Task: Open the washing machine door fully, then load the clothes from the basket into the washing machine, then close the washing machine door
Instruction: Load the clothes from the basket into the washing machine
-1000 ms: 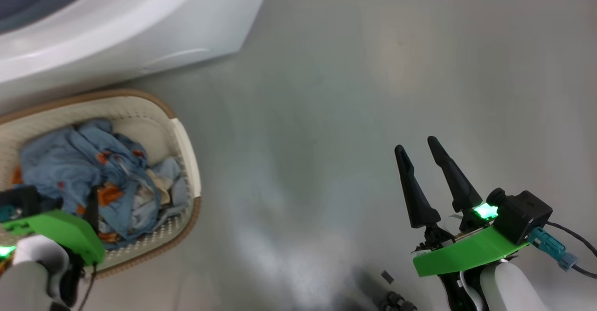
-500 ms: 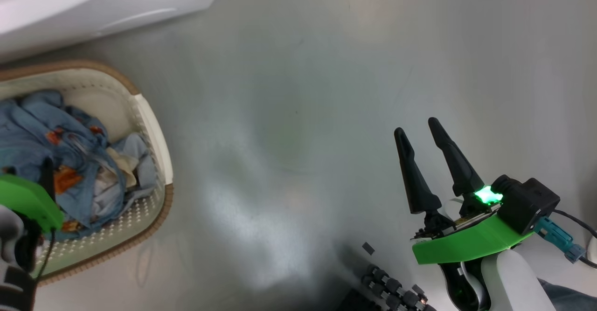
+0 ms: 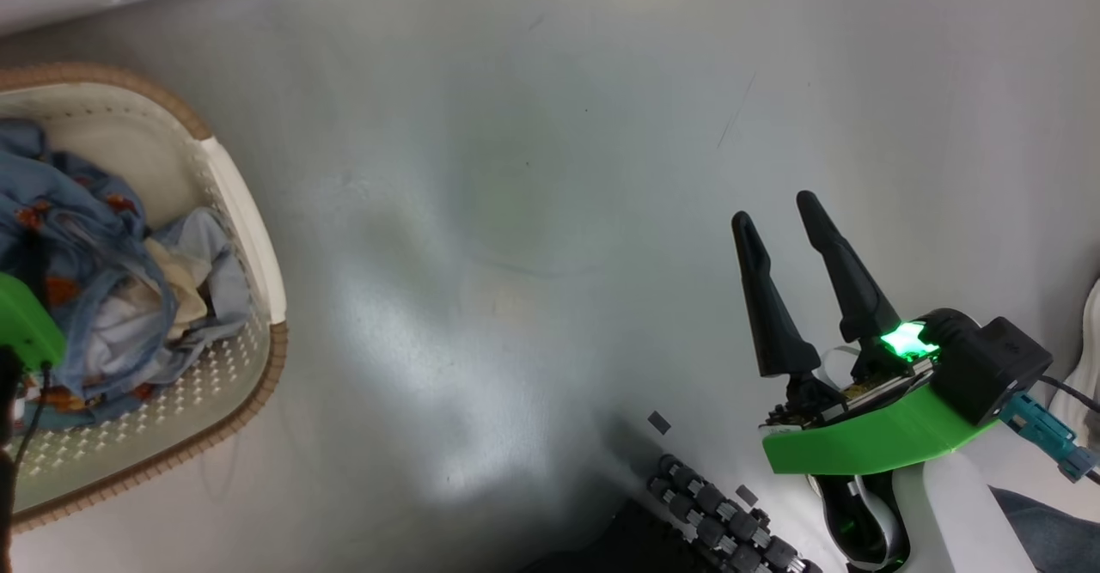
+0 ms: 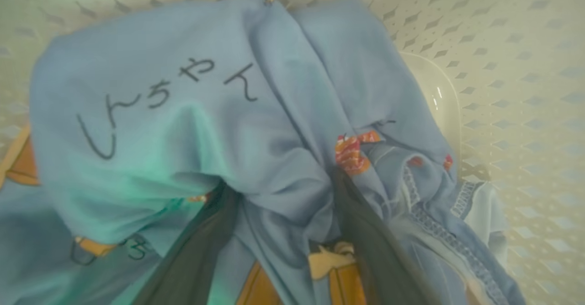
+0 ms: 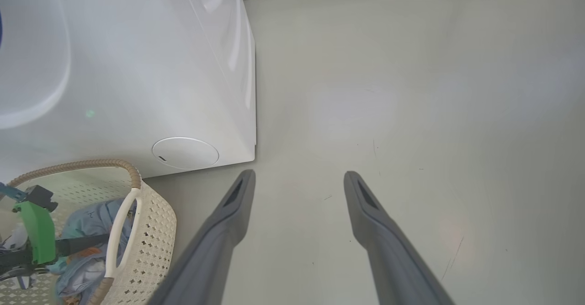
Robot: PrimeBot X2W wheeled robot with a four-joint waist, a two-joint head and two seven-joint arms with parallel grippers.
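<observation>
The cream basket (image 3: 249, 238) with a brown rim stands on the floor at the left, below the white washing machine (image 5: 137, 67). Light blue clothes (image 4: 173, 113) with orange prints and dark lettering lie heaped in it, a cream cloth (image 3: 176, 285) among them. My left gripper (image 4: 281, 179) is open and pushed down into the heap, a fold of blue fabric bulging between its dark fingers (image 4: 365, 232), the tips buried. My right gripper (image 3: 778, 212) hangs open over bare floor at the right, far from the basket. The washing machine door is out of view.
Grey floor (image 3: 533, 212) stretches between basket and right arm. The machine's front corner (image 5: 253, 149) and a round cover (image 5: 185, 152) sit just above the basket. My base's black rollers (image 3: 713, 521) show at the bottom. A white object (image 3: 1091, 341) touches the right edge.
The head camera has swung, so basket and machine slid up and left in the picture. The left gripper's green mount is now at the left edge. Both grippers stay open.
</observation>
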